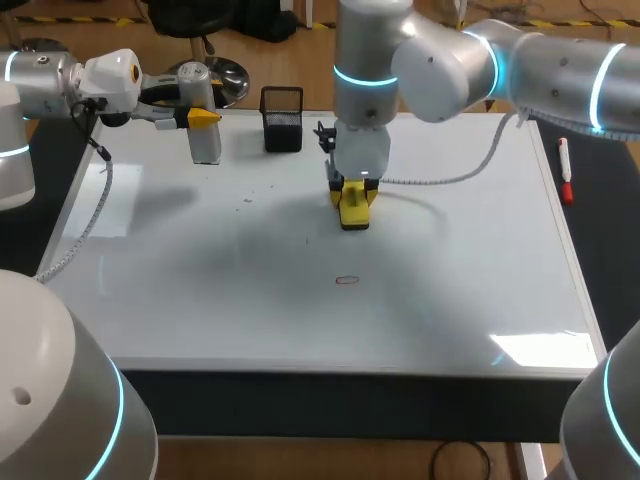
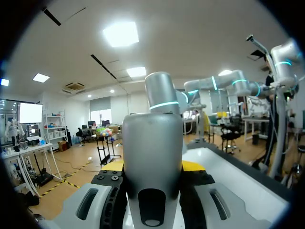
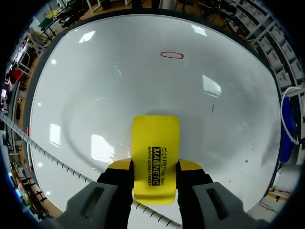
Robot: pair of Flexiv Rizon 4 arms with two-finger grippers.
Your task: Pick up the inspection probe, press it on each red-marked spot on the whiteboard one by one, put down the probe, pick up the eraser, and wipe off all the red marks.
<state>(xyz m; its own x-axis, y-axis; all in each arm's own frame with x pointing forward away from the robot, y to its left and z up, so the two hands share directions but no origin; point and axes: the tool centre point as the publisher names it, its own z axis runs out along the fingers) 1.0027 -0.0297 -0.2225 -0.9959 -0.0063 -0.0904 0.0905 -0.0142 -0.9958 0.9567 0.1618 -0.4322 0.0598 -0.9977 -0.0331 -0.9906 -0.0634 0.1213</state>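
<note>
Stretching across nearly the whole table, the whiteboard (image 1: 250, 320) lies flat and pale. Right arm (image 1: 450, 60) comes in from the far right corner and bends down over the board's middle. Left arm (image 1: 50, 85) sits out at the far left edge. The left hand (image 1: 200, 118) is clamped on the inspection probe (image 1: 205, 143), a grey body gripped from both sides and hanging upright at the board's far left corner. The right hand (image 1: 355, 190) is closed tight on the yellow eraser (image 1: 355, 210), low over the board; contact, I can't tell. A black mesh holder (image 1: 283, 120) stands at the far edge between the two hands. A red marker (image 1: 566, 172) lies off the board's right side. One small red mark (image 1: 347, 280) shows, well apart from the eraser, nearer the front.
</note>
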